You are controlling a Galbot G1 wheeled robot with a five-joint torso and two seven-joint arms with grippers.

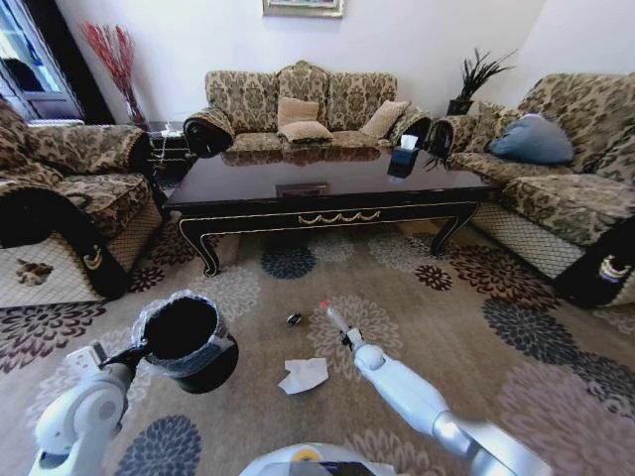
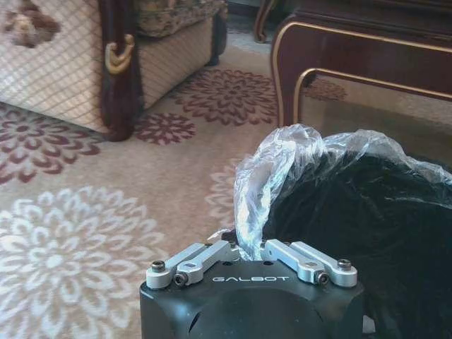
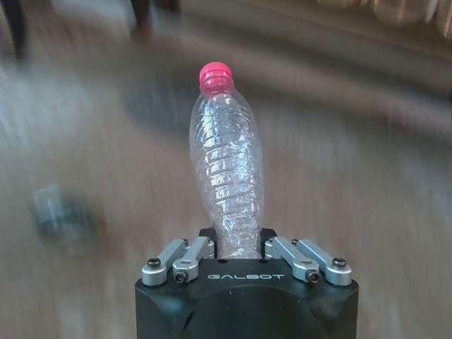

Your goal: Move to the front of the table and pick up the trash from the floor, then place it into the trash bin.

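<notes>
Right end effector (image 3: pixel 247 248) is clamped on the base of the clear plastic bottle (image 3: pixel 226 180), red cap (image 3: pixel 215 76) pointing away from the wrist. In the head view that bottle (image 1: pixel 337 319) sits at the tip of the right arm, over the carpet in front of the surface (image 1: pixel 327 178), cap toward it.

Left end effector (image 2: pixel 251 247) is closed on the rim of the trash bin (image 2: pixel 353 233), pinching the thin plastic bag (image 2: pixel 282 169) folded over the edge. From the head camera the bin (image 1: pixel 189 342) is at the robot's left with its dark mouth open upward, left end effector (image 1: pixel 139 352) at its near-left rim.

On the carpet (image 1: pixel 476 327) between the 2 arms lies the crumpled white tissue (image 1: pixel 304 375), just beside the bin. A small dark round bit (image 1: pixel 294 318) rests farther out, near the bottle's cap end. A tissue box (image 1: pixel 404 157) stands near the far right corner of the surface.
</notes>
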